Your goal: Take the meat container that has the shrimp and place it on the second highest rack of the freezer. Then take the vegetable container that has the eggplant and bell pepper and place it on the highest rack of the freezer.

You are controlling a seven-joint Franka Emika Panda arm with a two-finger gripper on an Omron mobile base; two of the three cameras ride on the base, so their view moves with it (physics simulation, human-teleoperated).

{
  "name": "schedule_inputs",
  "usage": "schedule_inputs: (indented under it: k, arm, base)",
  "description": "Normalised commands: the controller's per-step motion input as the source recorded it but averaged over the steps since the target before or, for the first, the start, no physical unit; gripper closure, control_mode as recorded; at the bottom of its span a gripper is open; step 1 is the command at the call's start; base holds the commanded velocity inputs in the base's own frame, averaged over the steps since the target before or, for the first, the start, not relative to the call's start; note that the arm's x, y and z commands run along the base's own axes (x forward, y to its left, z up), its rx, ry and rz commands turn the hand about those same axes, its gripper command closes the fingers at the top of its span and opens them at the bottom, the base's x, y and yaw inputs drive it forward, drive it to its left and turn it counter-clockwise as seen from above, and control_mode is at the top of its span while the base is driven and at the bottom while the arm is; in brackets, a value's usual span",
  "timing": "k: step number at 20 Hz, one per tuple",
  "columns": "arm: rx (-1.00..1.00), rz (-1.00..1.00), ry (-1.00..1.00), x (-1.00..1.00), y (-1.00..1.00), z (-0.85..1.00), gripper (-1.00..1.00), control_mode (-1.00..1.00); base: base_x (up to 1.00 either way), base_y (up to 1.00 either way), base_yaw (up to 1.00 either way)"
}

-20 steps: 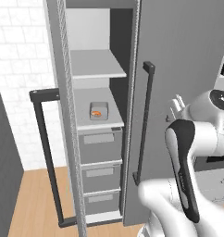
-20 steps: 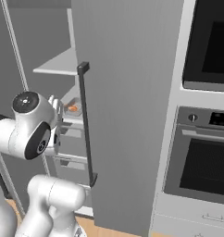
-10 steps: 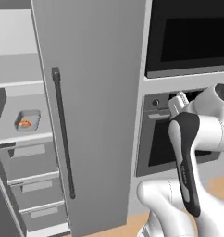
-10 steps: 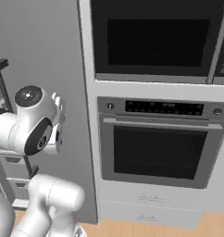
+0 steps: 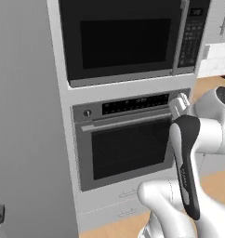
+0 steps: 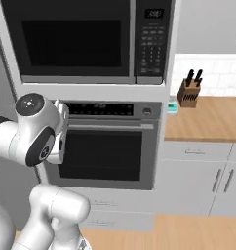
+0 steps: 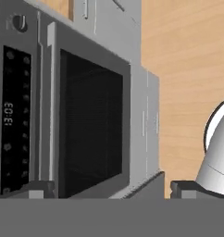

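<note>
One wall oven point(image 5: 126, 146) sits in the middle of the left base view, with one long bar handle point(image 5: 128, 122) across its dark glass door and one knob point(image 5: 87, 113) at the left end of its control strip. Above it, filling the upper part of that frame, is one microwave point(image 5: 128, 39) with a keypad point(image 5: 191, 35) at its right side. Below the oven are two pale drawer fronts point(image 5: 112, 207). The same stack shows in the right base view: microwave point(image 6: 86, 39) at the top, oven point(image 6: 108, 149) in the middle.

The freezer point(image 5: 28, 139) shows as a plain grey wall down the left side of the left base view; the inside and its shelves are out of sight, so the trays cannot be placed.

At the right of the right base view runs one wooden counter point(image 6: 207, 119) over white cabinets point(image 6: 203, 178) with three bar pulls. On it stands one knife block point(image 6: 189, 93) holding several dark handles, and one small teal object point(image 6: 172, 107) lies at the counter's left edge, just beside the oven column.

The arm's white upper link stands in front of the oven's right edge in the left base view and its left edge in the right base view. In the hand view the gripper point(image 7: 102, 189) faces the oven point(image 7: 81, 125), rolled sideways, with wooden floor point(image 7: 183, 69) at the right; its two finger tips point(image 7: 33, 189) stand spread wide with nothing between them.
</note>
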Motion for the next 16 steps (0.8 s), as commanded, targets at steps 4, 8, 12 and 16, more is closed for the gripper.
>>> schedule_inputs:
  k: [4, 8, 12, 16]
  arm:
    - [0.0, 0.0, 0.0, 0.0, 0.0, 0.0, -1.0, 1.0]
    - [0.0, 0.0, 0.0, 0.0, 0.0, 0.0, -1.0, 1.0]
    - [0.0, 0.0, 0.0, 0.0, 0.0, 0.0, -1.0, 1.0]
    - [0.0, 0.0, 0.0, 0.0, 0.0, 0.0, -1.0, 1.0]
  base:
    - [0.0, -1.0, -0.14]
    - [0.07, -1.0, -0.13]
    - [0.17, -1.0, -0.1]
    - [0.57, -1.0, -0.01]
